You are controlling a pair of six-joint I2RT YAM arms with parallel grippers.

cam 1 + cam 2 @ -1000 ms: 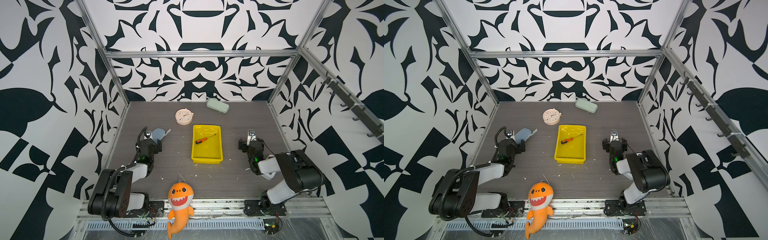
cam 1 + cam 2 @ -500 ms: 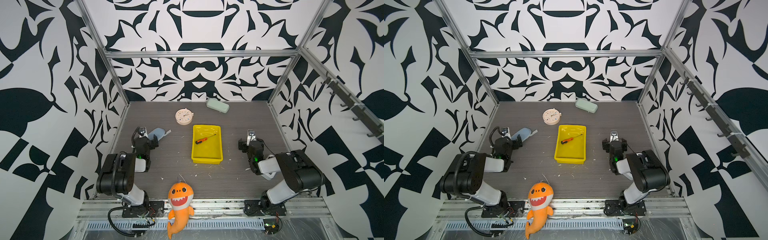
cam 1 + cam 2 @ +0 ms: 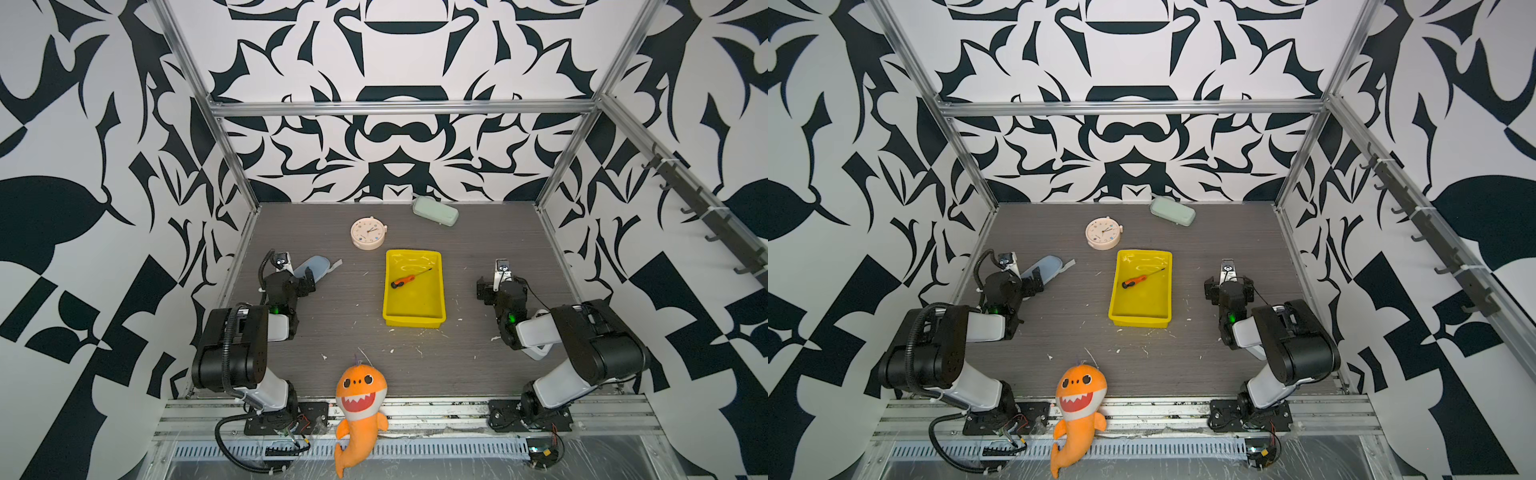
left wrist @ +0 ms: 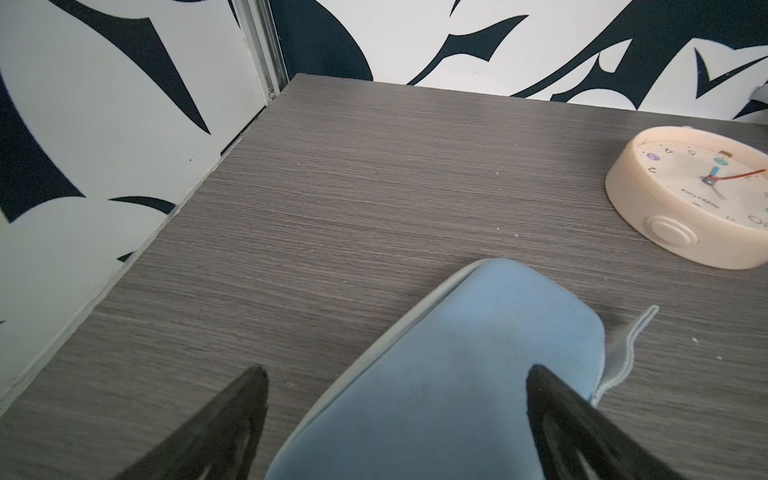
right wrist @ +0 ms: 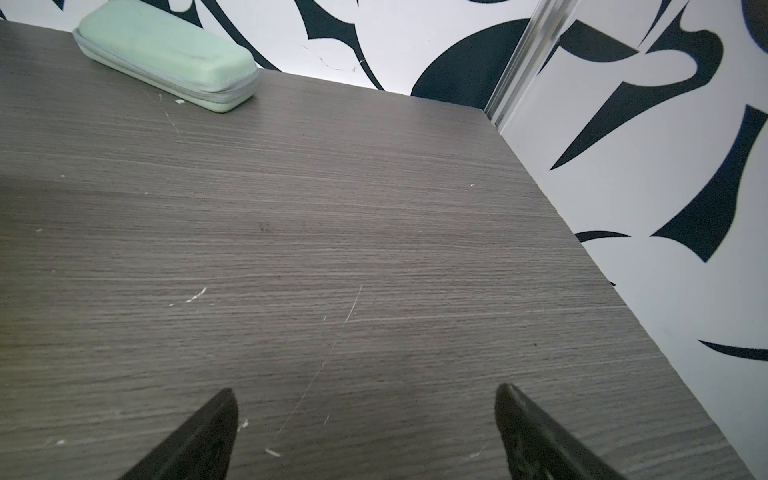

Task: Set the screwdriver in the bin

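Crowding the left gripper (image 4: 397, 370) is a blue zip case (image 4: 457, 365), flat on the grey wood-grain table (image 4: 332, 187) under and between its fingers. One fingertip (image 4: 540, 382) overlaps the case's edge; contact can't be told. Cream alarm clock (image 4: 685, 199) lies face-up ahead of that gripper, off toward the bin side. Pale green case (image 5: 166, 58) sits far ahead of the right gripper (image 5: 365, 390), by the back wall; scratched table shows beneath its fingers. Orange shark plush (image 3: 360, 399) hangs at the front rail, behind both grippers, between the arm bases. Both arms are folded low, wrists near the table, grippers pointing roughly toward the back wall. Left jaws are spread wide, clamping nothing; right jaws are spread wide, empty. Yellow bin (image 3: 413, 322) sits between the two grippers, well apart from each. Screwdriver (image 3: 405, 280) lies inside the bin, flat on its floor, diagonal. It has an orange handle, a black end cap toward the left gripper, and a thin dark shaft angled toward the right gripper's side.
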